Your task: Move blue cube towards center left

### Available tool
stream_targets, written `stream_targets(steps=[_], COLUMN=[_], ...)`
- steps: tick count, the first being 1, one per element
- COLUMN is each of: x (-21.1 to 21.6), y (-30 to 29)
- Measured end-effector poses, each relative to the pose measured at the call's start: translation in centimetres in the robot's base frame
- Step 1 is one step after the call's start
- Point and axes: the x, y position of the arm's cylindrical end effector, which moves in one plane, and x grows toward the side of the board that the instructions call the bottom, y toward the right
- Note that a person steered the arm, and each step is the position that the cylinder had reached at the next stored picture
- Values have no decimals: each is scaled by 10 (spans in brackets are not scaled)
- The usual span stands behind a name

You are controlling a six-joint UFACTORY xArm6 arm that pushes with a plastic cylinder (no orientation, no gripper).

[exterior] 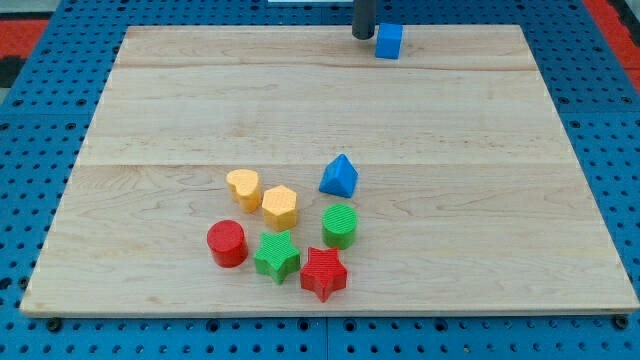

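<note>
The blue cube (389, 41) sits near the top edge of the wooden board (150, 120), a little right of the middle. My tip (362, 36) is at the view's top, just left of the blue cube, close to it or touching it; I cannot tell which. The rod comes down from the top edge of the view.
A cluster lies below the board's middle: a blue triangular block (340, 176), a yellow heart-like block (243, 187), a yellow hexagon (280, 206), a green cylinder (340, 226), a red cylinder (227, 243), a green star (277, 256), a red star (323, 273).
</note>
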Motion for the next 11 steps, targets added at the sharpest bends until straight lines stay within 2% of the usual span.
stream_targets(steps=[1, 2, 3, 4, 5, 6, 7, 8, 9, 10, 11], x=[16, 96, 105, 75, 37, 34, 92, 112, 181, 218, 228], y=[44, 15, 14, -42, 21, 78, 72, -33, -115, -152, -145])
